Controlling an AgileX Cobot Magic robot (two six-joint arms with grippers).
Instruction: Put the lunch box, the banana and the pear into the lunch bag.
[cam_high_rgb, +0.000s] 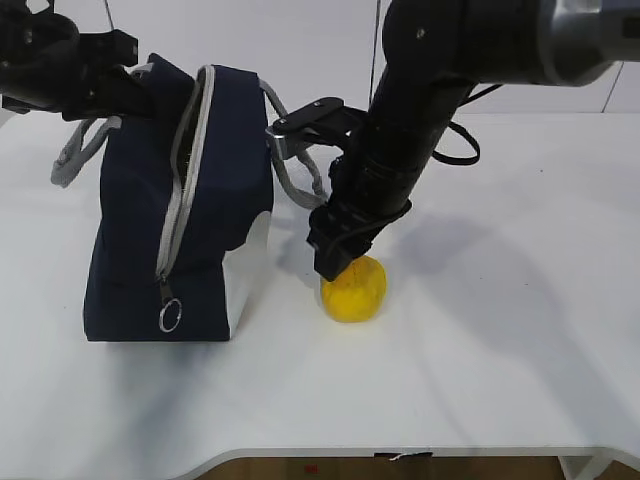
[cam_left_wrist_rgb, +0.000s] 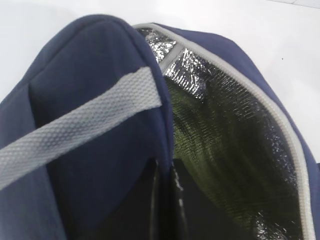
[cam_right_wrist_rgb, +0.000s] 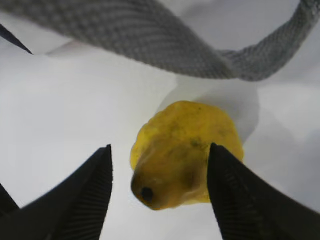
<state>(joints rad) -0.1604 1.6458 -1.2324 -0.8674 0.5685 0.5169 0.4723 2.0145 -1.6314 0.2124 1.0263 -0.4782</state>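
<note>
Right hand (cam_right_wrist_rgb: 159, 192) spread wide, nothing gripped; pear (cam_right_wrist_rgb: 185, 152) sits between its two fingers, on the counter (cam_high_rgb: 500, 330) just right of the bag (cam_high_rgb: 180, 220). Fingers not touching the fruit as far as seen. Left hand (cam_high_rgb: 120, 85) clamps the bag's top edge, holding the mouth open; foil lining shows.

Risks: pear is round and may roll out as the fingers close unevenly. Grey strap (cam_right_wrist_rgb: 150, 40) hangs close above the pear and could snag on the lift. Banana and lunch box not in view.
</note>
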